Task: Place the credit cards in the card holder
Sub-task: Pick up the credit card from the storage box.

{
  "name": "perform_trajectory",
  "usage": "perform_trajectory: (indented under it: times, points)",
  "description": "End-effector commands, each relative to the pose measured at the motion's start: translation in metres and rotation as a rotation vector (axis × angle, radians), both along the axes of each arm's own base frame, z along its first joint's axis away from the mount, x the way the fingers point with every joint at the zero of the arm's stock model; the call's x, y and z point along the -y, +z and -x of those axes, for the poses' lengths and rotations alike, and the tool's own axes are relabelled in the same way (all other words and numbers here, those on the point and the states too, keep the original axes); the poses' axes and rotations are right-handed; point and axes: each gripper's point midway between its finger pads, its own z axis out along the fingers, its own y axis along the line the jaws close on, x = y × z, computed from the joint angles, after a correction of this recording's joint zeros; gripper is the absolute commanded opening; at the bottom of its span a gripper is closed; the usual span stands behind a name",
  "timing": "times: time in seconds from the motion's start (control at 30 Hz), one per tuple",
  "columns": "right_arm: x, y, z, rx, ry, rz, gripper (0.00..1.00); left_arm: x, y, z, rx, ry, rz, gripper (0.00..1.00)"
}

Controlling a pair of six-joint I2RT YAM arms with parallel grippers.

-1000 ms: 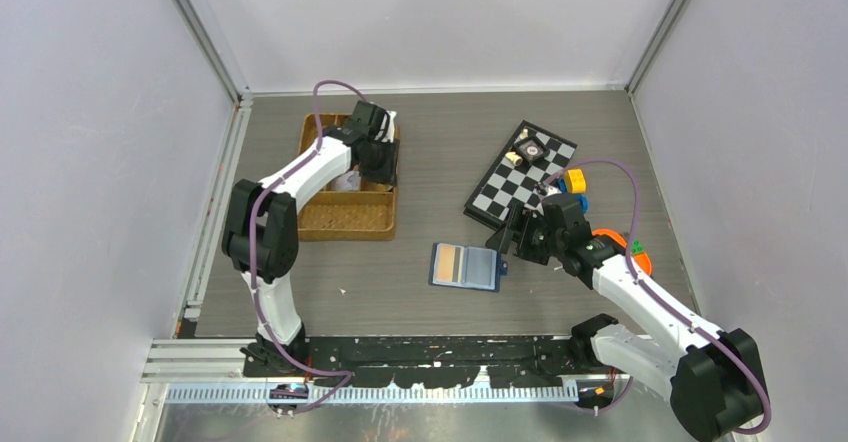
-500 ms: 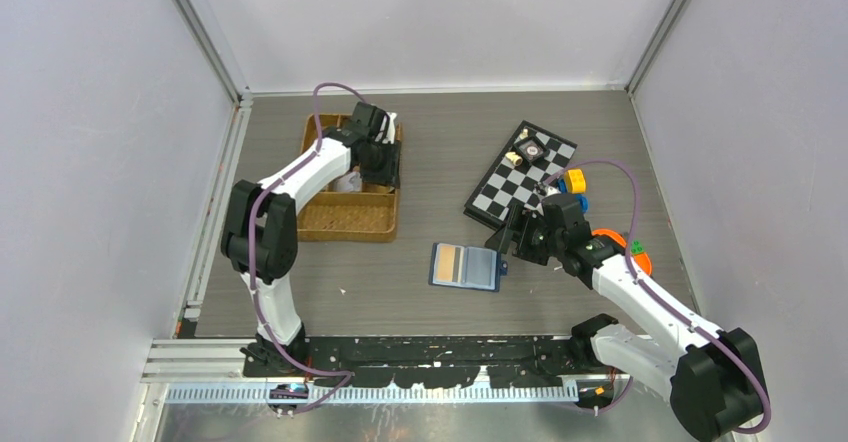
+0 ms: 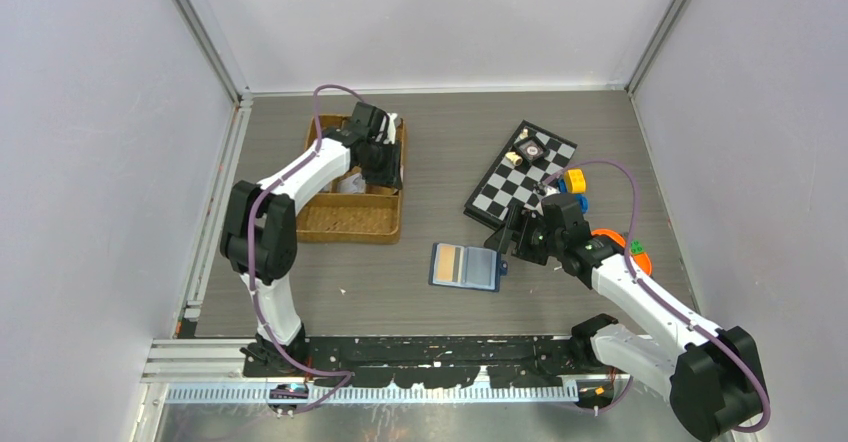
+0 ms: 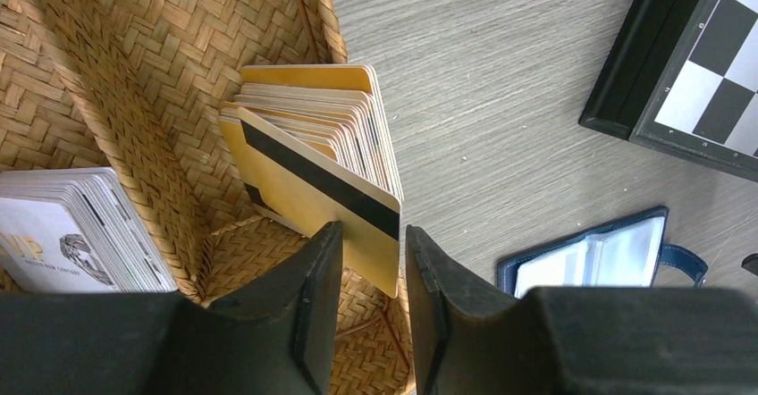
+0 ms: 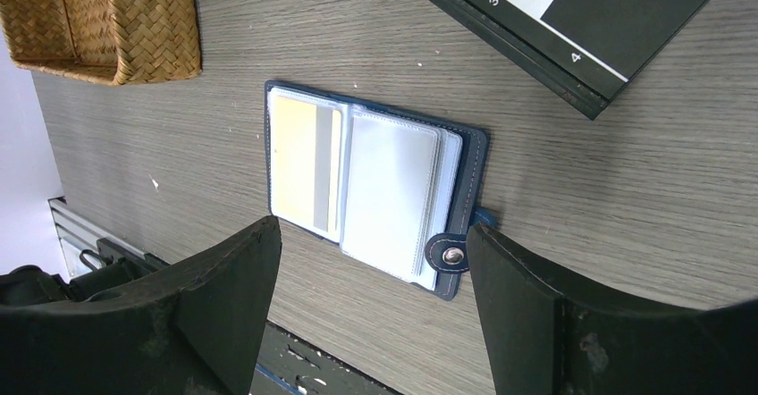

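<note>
While our left tool (image 4: 371,234) narrowly straddles the striped card (image 4: 304,176), grip unclear, and our right tool (image 5: 371,234) hangs wide, the stack (image 4: 331,100) at twelve o'clock may drag along.

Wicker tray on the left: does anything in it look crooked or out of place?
Yes. One tan card with a black stripe leans askew, fanned out from its tidy tan stack in the wicker tray, one corner between the fingers of the left gripper. Whether they pinch it is unclear.

Overhead camera looks down; close wrist cameras share the card holder (image 5: 375,194).
</note>
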Motion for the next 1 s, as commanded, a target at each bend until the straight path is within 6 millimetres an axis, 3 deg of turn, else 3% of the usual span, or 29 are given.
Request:
perform_trajectory:
  times: [0.0, 0.2, 0.33, 0.53, 0.77, 0.97]
  points:
    - [-0.003, 0.005, -0.005, 0.022, 0.001, -0.022, 0.81, 0.011, 0.028, 0.003, 0.048, -0.022, 0.074, 0.32]
    - [-0.004, 0.008, -0.005, 0.030, 0.000, -0.028, 0.81, 0.008, 0.031, 0.007, 0.050, -0.020, 0.070, 0.27]
    - [-0.004, 0.011, -0.006, 0.037, -0.002, -0.034, 0.81, 0.006, 0.035, 0.007, 0.062, -0.015, 0.065, 0.17]
    - [-0.004, 0.012, -0.006, 0.036, -0.005, -0.035, 0.80, -0.012, 0.040, 0.009, 0.060, 0.033, -0.022, 0.06]
    - [0.003, 0.016, -0.009, 0.050, -0.016, 0.009, 0.80, -0.043, 0.067, 0.018, 0.139, 0.069, -0.130, 0.00]
    - [-0.003, 0.043, -0.009, 0.118, 0.033, -0.019, 0.82, -0.043, 0.105, 0.037, 0.243, 0.004, -0.071, 0.00]
